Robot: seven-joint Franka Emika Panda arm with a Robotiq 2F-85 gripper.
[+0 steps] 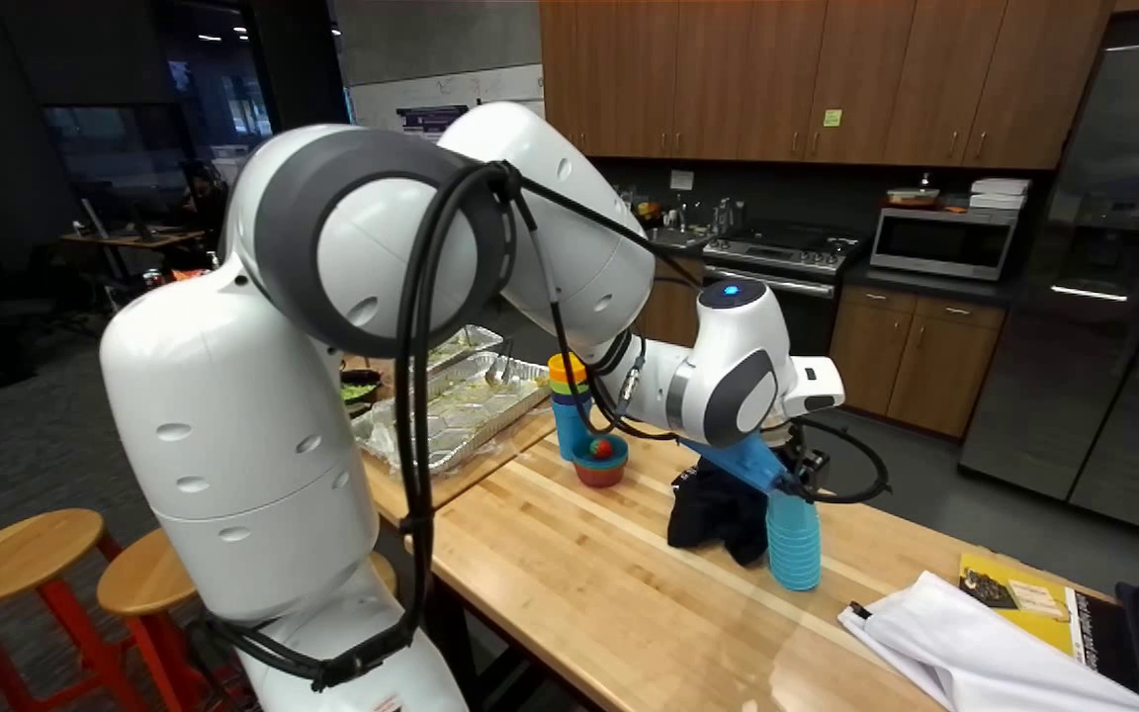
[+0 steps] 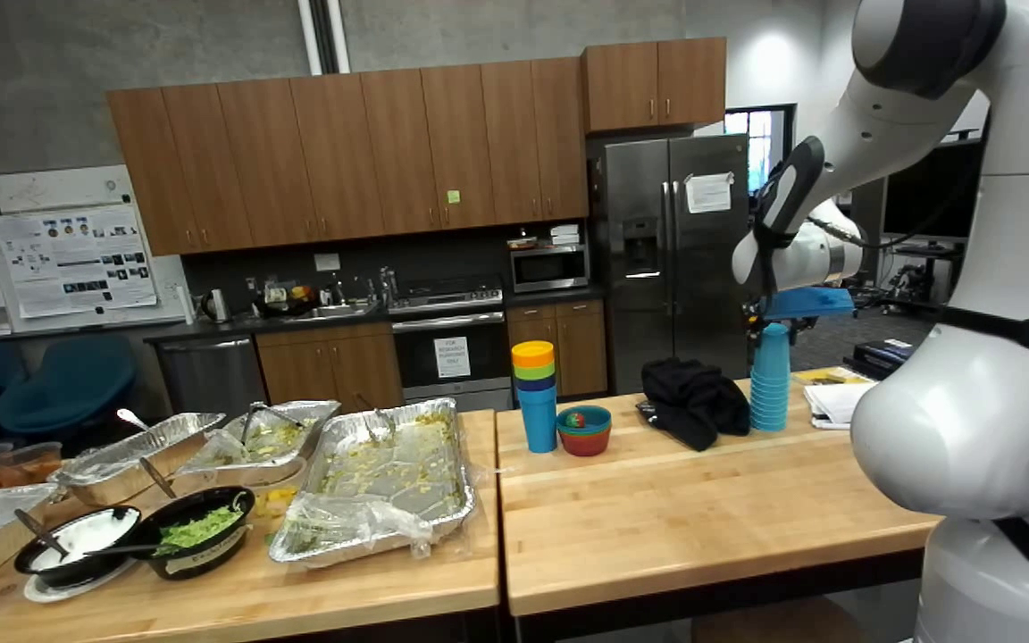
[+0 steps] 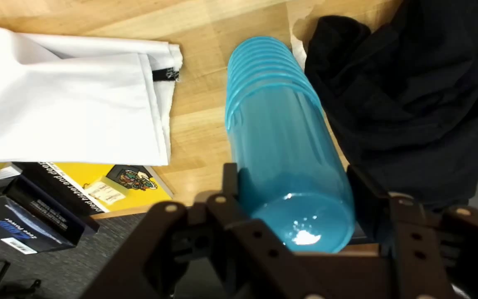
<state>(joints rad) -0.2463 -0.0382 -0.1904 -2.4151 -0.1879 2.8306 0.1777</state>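
The jaws clasp the top of the upturned blue cup stack (image 3: 282, 145), just beside the black cloth (image 3: 405, 95). Gripping seems the step in hand; the next move likely calls for keeping it upright.

A stack of glossy light-blue cups (image 3: 280, 137), nested upside down with rims low, stands upright toward the far right of the wooden table (image 2: 657, 527) in an exterior view, gripped near its top.
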